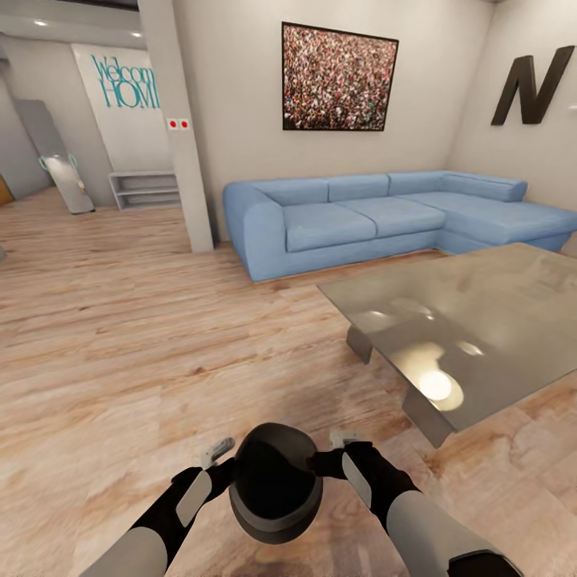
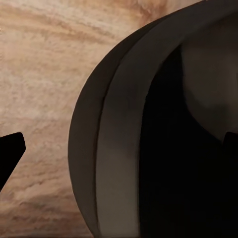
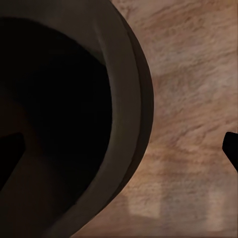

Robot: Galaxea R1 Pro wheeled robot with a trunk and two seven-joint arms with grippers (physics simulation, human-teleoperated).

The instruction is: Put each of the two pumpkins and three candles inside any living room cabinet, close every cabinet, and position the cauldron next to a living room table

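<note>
- Cauldron (image 1: 275,485): dark, round pot with a thick grey rim, standing in front of the robot between the two grippers, on the light wood plank floor (image 1: 120,336).
- Left gripper (image 1: 218,458): at the cauldron's left side, one pale finger tip raised above the rim. In the left wrist view a dark finger (image 2: 10,153) sits outside the cauldron wall (image 2: 114,148) and another shows inside the bowl; the jaws appear to straddle the rim, spread far wider than the wall is thick, though contact is hard to confirm.
- Right gripper (image 1: 340,449): at the cauldron's right side, mirroring the left. In the right wrist view one finger (image 3: 12,153) lies inside the dark bowl and the other (image 3: 231,148) outside over the floor, with the rim (image 3: 131,124) between them.
- Table (image 1: 481,312): low, glossy grey top on slab legs, ahead and to the right of the right gripper, apart from the cauldron.
- Sofa (image 1: 369,216): blue corner unit, beyond the table.
- Picture (image 1: 339,78): framed, on the wall above the sofa.
</note>
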